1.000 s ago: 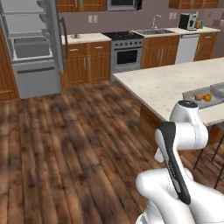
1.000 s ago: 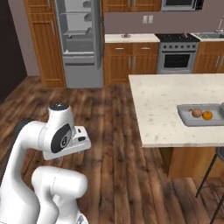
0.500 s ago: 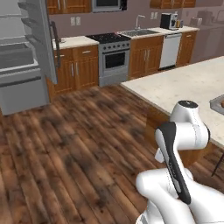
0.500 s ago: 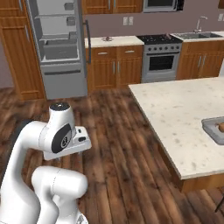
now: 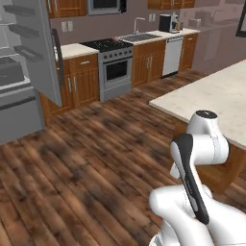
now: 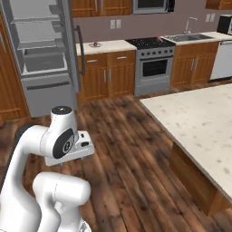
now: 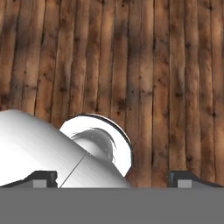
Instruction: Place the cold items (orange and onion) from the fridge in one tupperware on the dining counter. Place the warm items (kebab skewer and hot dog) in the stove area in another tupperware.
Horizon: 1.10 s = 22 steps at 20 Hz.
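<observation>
Pointing at wood floor (image 7: pixel 131 65), end effector (image 7: pixel 113 177) apparently spread.

Grey fridge (image 6: pixel 43 54) standing open with bare shelves, pale speckled dining counter (image 6: pixel 199 122), black-topped stove (image 5: pixel 113 67) between wood cabinets

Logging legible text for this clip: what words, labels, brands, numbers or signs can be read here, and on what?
None can be read.
Microwave, stove, dishwasher, fridge: no lettering shows.
Coffee machine: too small to tell.
</observation>
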Motion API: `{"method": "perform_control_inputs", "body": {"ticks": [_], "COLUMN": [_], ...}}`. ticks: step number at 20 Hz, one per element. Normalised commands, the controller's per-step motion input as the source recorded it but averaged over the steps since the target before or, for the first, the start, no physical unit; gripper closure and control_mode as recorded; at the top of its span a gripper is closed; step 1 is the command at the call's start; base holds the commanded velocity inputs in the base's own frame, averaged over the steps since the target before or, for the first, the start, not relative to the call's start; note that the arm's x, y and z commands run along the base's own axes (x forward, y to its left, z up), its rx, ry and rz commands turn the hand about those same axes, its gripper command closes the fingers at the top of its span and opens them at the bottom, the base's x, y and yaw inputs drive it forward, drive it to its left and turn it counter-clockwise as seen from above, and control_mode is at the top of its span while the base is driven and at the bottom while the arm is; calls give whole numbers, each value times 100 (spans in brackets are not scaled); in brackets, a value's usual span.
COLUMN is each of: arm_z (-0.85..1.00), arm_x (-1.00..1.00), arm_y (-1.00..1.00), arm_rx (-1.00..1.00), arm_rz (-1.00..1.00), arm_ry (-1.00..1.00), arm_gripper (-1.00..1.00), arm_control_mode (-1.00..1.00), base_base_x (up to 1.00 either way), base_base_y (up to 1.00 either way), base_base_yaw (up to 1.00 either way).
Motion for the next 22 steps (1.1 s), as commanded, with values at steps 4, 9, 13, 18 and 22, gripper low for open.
{"method": "perform_control_inputs", "body": {"ticks": [4, 9, 13, 18, 22], "arm_z": [0, 0, 0, 0, 0], "arm_x": [0, 0, 0, 0, 0], "arm_y": [0, 0, 0, 0, 0], "arm_rx": [0, 0, 0, 0, 0], "arm_rz": [0, 0, 0, 0, 0], "arm_ry": [0, 0, 0, 0, 0], "arm_gripper": [-100, -100, -100, -100, -100], "arm_control_mode": [100, 100, 100, 100, 100], "base_base_x": [89, 91, 93, 100, 100], "base_base_y": [75, 39, 15, -1, -10], "base_base_yaw": [-25, -19, -21, -18, -14]}}
